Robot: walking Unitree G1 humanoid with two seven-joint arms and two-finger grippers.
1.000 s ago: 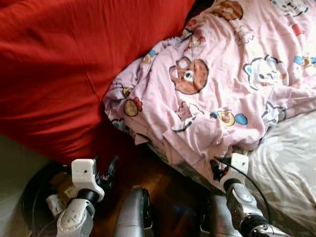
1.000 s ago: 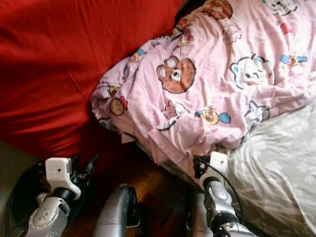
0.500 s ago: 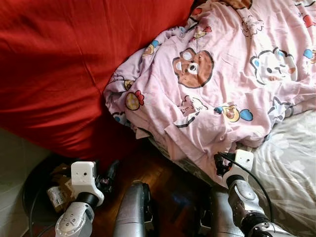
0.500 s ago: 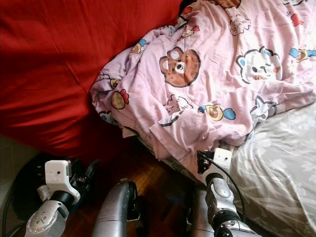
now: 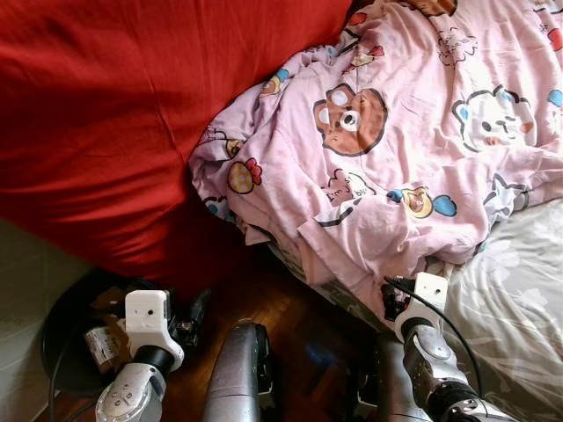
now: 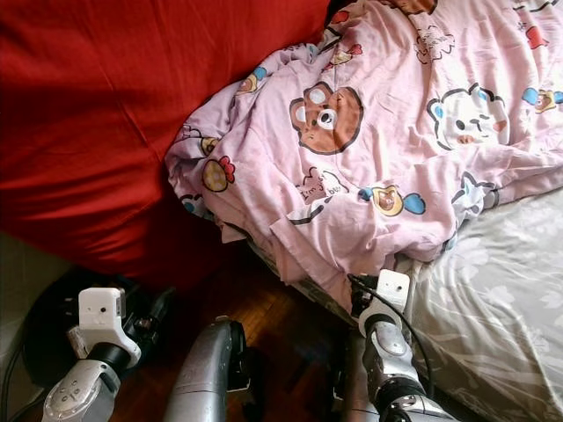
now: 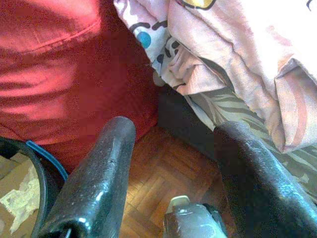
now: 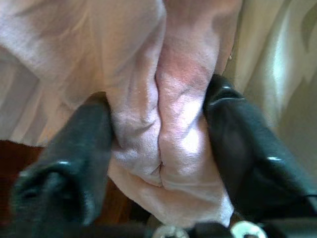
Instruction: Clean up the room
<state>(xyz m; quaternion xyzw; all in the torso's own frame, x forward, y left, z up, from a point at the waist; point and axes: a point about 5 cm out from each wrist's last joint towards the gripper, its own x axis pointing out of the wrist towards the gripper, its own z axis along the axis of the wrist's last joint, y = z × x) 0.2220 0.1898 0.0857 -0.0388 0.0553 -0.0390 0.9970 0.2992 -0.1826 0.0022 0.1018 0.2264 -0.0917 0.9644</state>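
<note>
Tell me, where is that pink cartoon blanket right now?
The pink blanket lies crumpled on the bed, beside the red cushion, its lower edge pinched in the right pincer over the grey sheet.

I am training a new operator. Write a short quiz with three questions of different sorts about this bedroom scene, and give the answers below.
1. True or false: the right gripper has a fold of the pink cartoon blanket between its fingers.
2. Multiple choice: what lies to the left of the blanket? A) a blue towel B) a large red cushion C) a white pillow
3. Fill in: the left gripper is open, holds nothing and hangs above the ______ floor.

Key
1. True; the wrist view shows bunched pink cloth between both black fingers.
2. B, the red cushion.
3. Wooden; the parquet floor shows between its spread fingers, beside the grey patterned sheet.
</note>
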